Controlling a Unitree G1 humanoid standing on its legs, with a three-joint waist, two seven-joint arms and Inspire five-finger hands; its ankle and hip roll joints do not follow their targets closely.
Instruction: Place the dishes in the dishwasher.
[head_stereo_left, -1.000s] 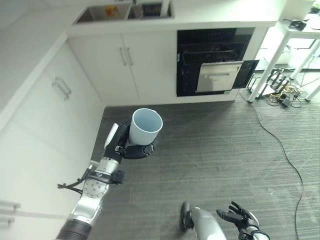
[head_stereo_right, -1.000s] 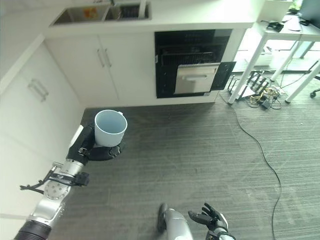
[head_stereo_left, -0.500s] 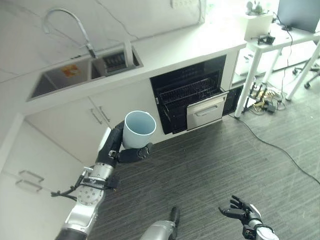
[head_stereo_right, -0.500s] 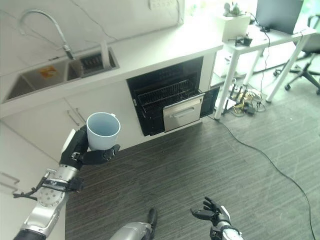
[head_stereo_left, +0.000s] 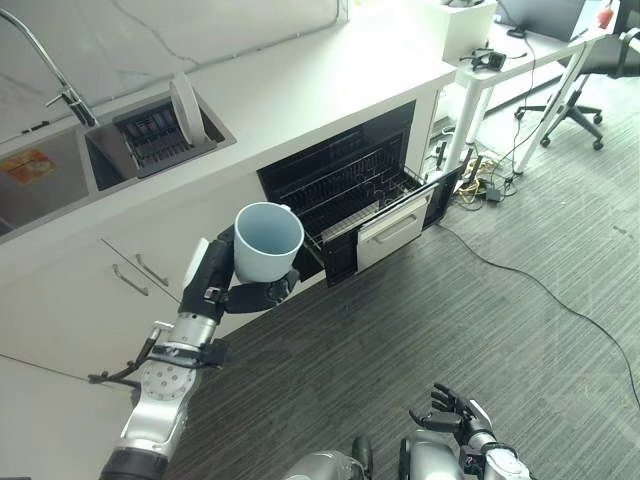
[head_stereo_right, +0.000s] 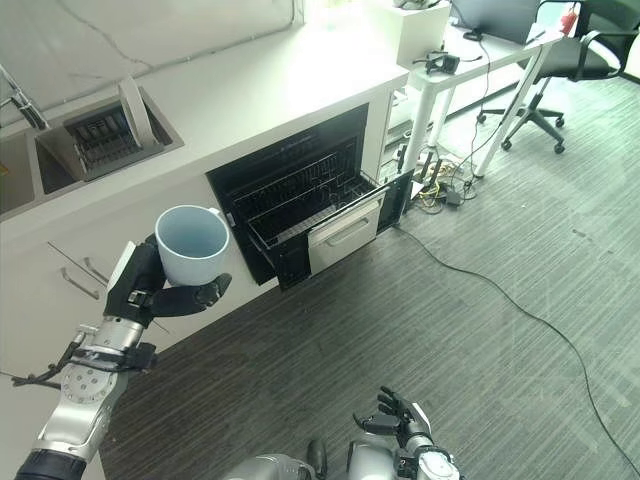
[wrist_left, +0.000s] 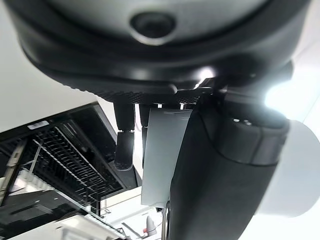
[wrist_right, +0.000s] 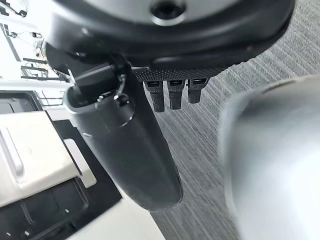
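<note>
The left hand (head_stereo_left: 225, 285) has its fingers and thumb curled round an upright, empty mug (head_stereo_left: 267, 243), held in the air near the open dishwasher (head_stereo_left: 350, 195). To load it well, the robot should carry the mug level to the pulled-out rack (head_stereo_left: 365, 200) and turn it mouth down. The right hand (head_stereo_left: 452, 418) hangs low over the floor (head_stereo_left: 500, 330), fingers relaxed and empty.

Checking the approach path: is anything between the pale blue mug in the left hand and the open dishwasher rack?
Nothing visible. The left hand holds the pale blue mug upright in the air just beside the black dishwasher, whose wire rack is pulled out. Only bare grey floor lies below.
</note>
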